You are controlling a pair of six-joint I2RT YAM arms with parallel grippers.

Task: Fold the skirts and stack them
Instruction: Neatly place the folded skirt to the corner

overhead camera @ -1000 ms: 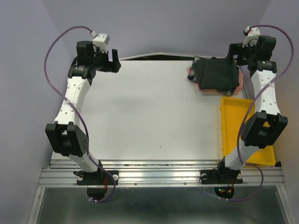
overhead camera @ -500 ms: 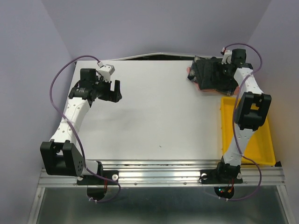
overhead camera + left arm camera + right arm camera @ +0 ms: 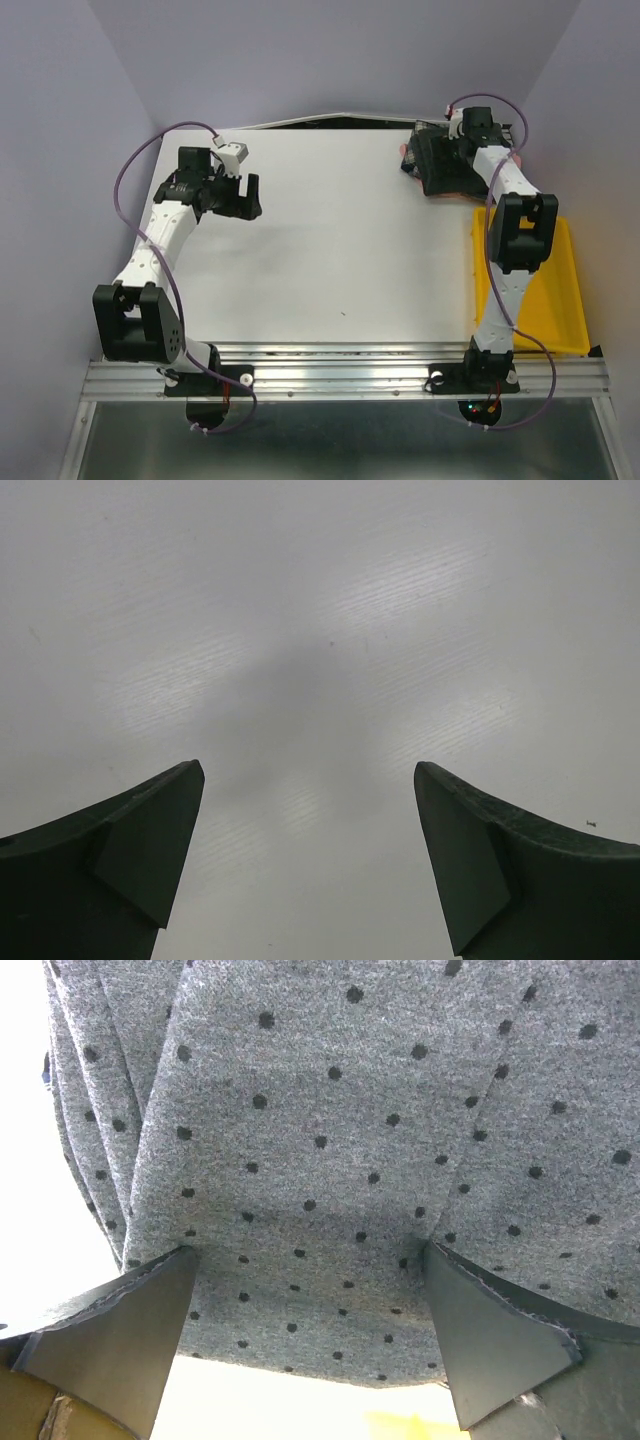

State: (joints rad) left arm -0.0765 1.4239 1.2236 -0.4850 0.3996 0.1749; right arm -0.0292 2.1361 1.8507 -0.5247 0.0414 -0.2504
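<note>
Nearest, along the right edge of the white flat tabletop (image 3: 340, 260): yellow rectangular plastic tray (image 3: 566, 290), partly crossed by the right arm.

Further in, at left: left two-finger gripper (image 3: 308, 780), hovering over bare tabletop, jaws spread wide, nothing between them.

Farthest, in the far right corner: folded pile of soft cloth skirts (image 3: 438, 170).
- On top, charcoal felt-like skirt with fine black dots (image 3: 330, 1090), lying in several folded layers.
- Beneath, showing only at the pile's edges, a sliver of pink cloth (image 3: 405, 153).
- Plaid skirt not made out for certain.

Right two-finger gripper (image 3: 305, 1260) directly over the dotted skirt, jaws fully apart, aimed down at the cloth. Contact not confirmed; nothing pinched.

Handling, as judged:
- Light, limp, slightly grippy cloth.
- No risk of breakage, but prone to sag, fall open and drag lower layers along.
- Best taken at a folded edge or corner, pinching the layers of one skirt only.
- Flat middle to be avoided, being liable to bunch into a ridge.

Against the frame a second before:
- Right arm then drawn back by the far right wall, gripper beside the pile; now reached over it.
- Left arm lowered and brought nearer, away from the far left corner.
- Pile apparently unmoved.
</note>
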